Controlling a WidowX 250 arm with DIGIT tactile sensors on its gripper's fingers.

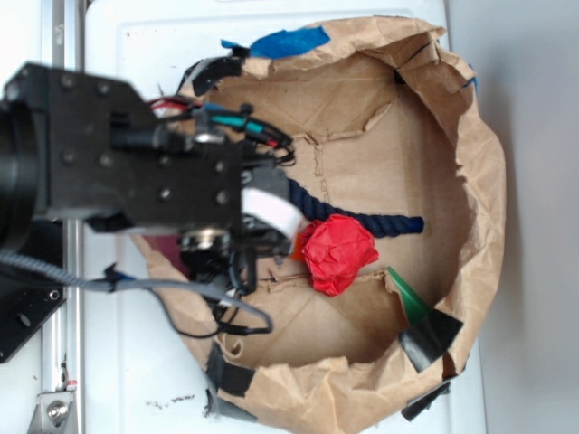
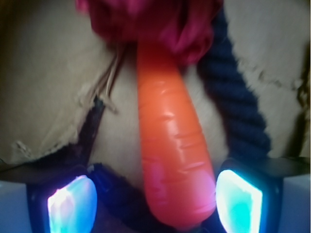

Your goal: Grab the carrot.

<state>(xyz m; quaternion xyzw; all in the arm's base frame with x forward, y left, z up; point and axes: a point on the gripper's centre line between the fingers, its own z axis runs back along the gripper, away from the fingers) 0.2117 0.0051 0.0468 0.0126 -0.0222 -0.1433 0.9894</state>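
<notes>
Gripper (image 2: 155, 196) jaws apart, straddling the carrot's (image 2: 172, 150) thick end; carrot axis runs straight ahead, tip under the red wad (image 2: 150, 22).

Black boxy arm (image 1: 136, 149), coloured cables (image 1: 244, 122)

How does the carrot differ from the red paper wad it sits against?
The carrot is smooth, glossy and orange; the red paper wad is crumpled, matte and red. The carrot is long and tapered, the wad roughly round. The carrot lies between the gripper fingers; the wad sits beyond them. Both rest inside the brown paper bag.
</notes>
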